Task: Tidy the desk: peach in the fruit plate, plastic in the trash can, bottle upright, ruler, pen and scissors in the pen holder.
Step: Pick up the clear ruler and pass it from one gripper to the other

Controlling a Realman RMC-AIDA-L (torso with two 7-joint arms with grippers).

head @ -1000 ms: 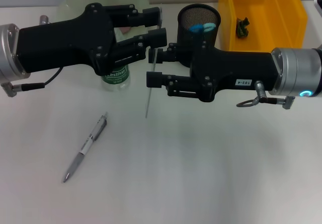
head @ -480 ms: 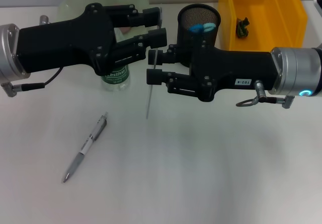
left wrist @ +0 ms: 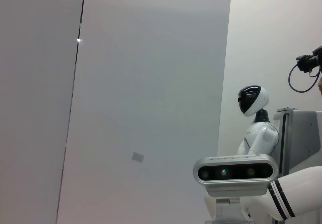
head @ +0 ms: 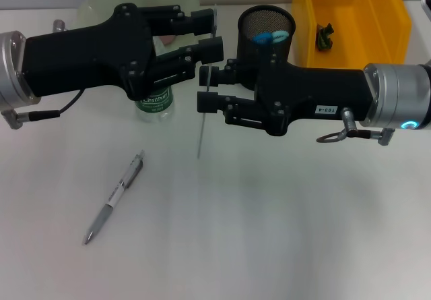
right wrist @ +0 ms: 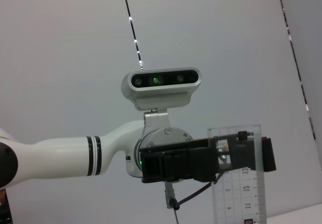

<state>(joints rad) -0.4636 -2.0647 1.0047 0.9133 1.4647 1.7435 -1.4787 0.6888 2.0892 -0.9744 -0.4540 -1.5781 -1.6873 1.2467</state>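
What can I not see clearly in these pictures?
Head view: the left gripper covers most of the bottle and fruit plate, so any peach is unclear.
Head view: the dark item in the yellow bin is too small to name.
Left wrist view: no desk.

white desk surface (head: 269, 219); plain grey wall panels (left wrist: 151, 83) with vertical seams; even lighting.

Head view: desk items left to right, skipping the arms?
Pen → bottle → ruler → pen holder → yellow bin.
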